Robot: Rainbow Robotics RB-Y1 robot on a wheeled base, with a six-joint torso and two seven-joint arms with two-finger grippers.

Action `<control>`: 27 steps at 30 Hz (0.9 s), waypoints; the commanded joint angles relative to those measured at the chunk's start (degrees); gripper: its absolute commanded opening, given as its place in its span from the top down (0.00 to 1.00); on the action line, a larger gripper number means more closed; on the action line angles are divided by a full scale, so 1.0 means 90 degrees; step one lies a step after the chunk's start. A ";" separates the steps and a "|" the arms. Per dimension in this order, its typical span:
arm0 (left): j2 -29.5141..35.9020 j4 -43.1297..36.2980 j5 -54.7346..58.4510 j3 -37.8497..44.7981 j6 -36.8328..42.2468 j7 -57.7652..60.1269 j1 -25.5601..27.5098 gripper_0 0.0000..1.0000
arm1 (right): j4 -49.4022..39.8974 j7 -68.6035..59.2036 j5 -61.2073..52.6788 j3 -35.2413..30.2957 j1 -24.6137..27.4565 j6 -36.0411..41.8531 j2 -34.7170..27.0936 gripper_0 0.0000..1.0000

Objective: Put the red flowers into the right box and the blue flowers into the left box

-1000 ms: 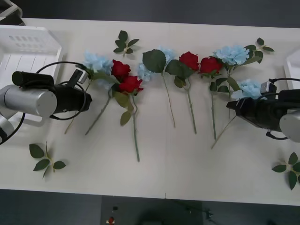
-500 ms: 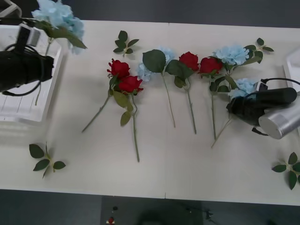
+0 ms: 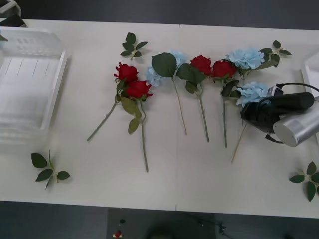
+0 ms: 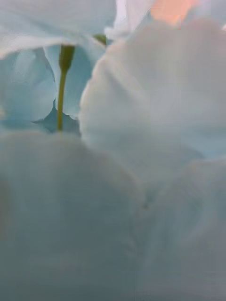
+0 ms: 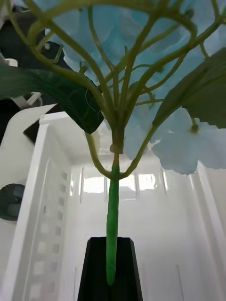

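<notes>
My left gripper (image 5: 111,265) is shut on the green stem of a blue flower (image 5: 141,70), which it holds upright above the left box (image 5: 141,211), a white slotted basket. That left box (image 3: 30,79) stands at the table's far left. Several red flowers lie in a row across the table, among them one at the left (image 3: 127,72) and one right of centre (image 3: 201,63). More blue flowers lie among them (image 3: 247,58). My right gripper (image 3: 247,112) is pressed up against a blue flower (image 3: 251,92), and pale petals (image 4: 113,188) cover the right wrist view. The right box (image 3: 312,67) shows as a white rim.
Loose green leaf sprigs lie at the back (image 3: 133,45), at the front left (image 3: 49,169) and at the front right (image 3: 308,179). The table's front edge runs close below the stems. A black cable loops over the right arm.
The left arm lifted a blue flower off the table, carried it left and up, and left the front view. The right gripper stayed; its blue flower shifted slightly.
</notes>
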 commanded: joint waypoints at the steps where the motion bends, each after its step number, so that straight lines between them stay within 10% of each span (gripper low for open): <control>1: 0.0194 0.0319 0.0002 0.0015 -0.0335 0.0078 -0.0084 0.41 | -0.0348 -0.0072 -0.0417 -0.0007 -0.0094 -0.0046 -0.0390 1.00; 6: 0.0185 0.0358 0.0021 0.0015 -0.0335 0.0059 -0.0084 0.00 | -0.0953 0.0123 -0.1091 -0.0046 0.0013 -0.0046 -0.1005 1.00; 19: -0.0450 -0.1976 0.0314 -0.0239 0.2077 0.0029 -0.0260 0.00 | -0.3649 0.3238 -0.3005 -0.2507 0.2220 -0.0124 -0.1620 1.00; 27: -0.1212 -0.1653 -0.0096 -0.1743 0.2419 0.0127 -0.1149 0.00 | -0.5182 0.5426 -0.3815 -0.3757 0.3177 -0.0124 -0.1220 1.00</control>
